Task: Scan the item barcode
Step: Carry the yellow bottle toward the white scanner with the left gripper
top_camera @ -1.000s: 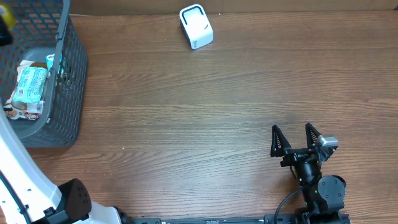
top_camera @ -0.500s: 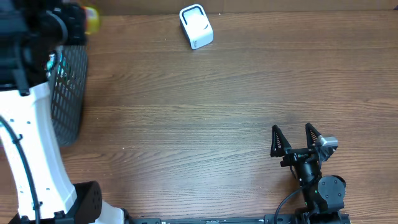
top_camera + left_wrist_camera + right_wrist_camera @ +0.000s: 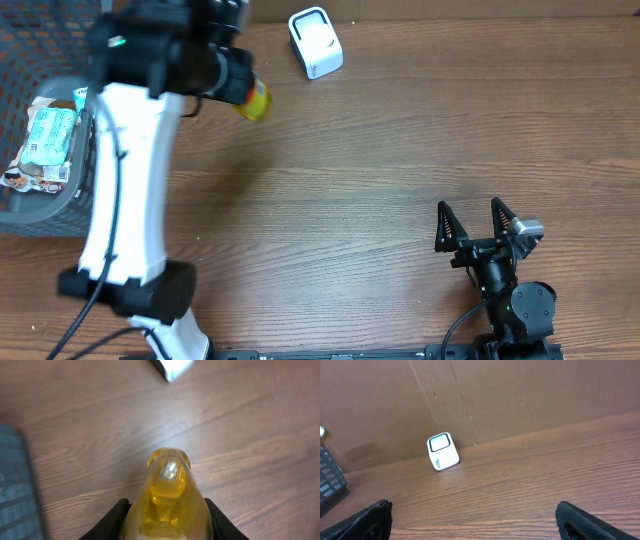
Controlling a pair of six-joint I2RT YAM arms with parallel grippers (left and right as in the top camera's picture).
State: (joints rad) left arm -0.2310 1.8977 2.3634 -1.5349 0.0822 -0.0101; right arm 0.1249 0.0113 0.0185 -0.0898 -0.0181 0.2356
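Left gripper point(image 3: 232, 82) sat upper left in the overhead view, jaws pinching a yellow bottle point(image 3: 256, 101) | bottle was near the white scanner point(image 3: 315, 43) at top centre, not touching | right gripper point(image 3: 477, 222) rested lower right, jaws spread wide.

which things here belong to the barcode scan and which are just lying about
In the job: yellow container, left gripper shut on it, white scanner.
Lying about: grey basket, snack packets inside it, right gripper open and idle.
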